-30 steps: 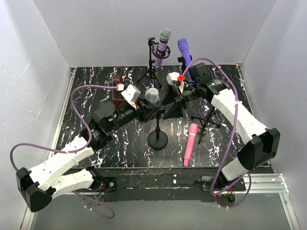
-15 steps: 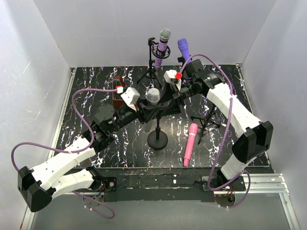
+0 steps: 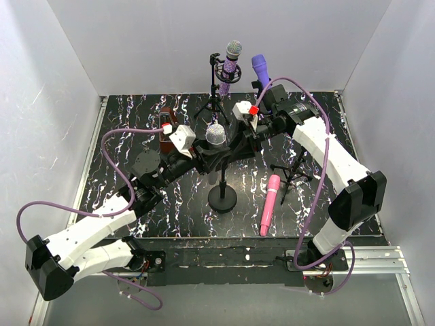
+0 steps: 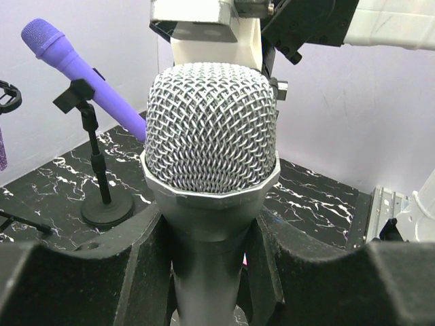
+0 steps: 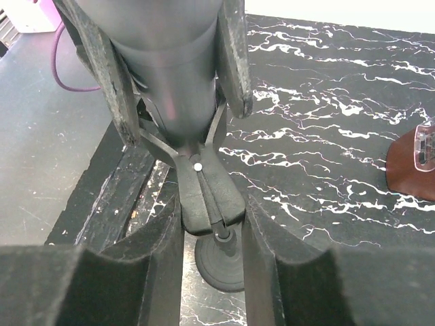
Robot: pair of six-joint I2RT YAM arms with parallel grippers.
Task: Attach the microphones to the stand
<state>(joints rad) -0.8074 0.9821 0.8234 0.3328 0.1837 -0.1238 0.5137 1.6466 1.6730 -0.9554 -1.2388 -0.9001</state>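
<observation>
My left gripper is shut on the silver-grey microphone, holding it upright over the round-base stand. From the right, my right gripper is shut on the stand's black clip, its fingers pressing the clip's two handles. The clip's upper arms sit at the bottom end of the silver microphone's body. A glittery purple microphone stands in the tripod stand at the back. The violet microphone sits in another stand. The pink microphone lies flat on the table.
A dark red box lies at the back left of the black marbled table. A small black tripod stand stands by the pink microphone. White walls close in the sides and back.
My right gripper has stayed at the stand's clip and shut on its handles. The left gripper has kept its hold on the silver-grey microphone, shifting only slightly.
</observation>
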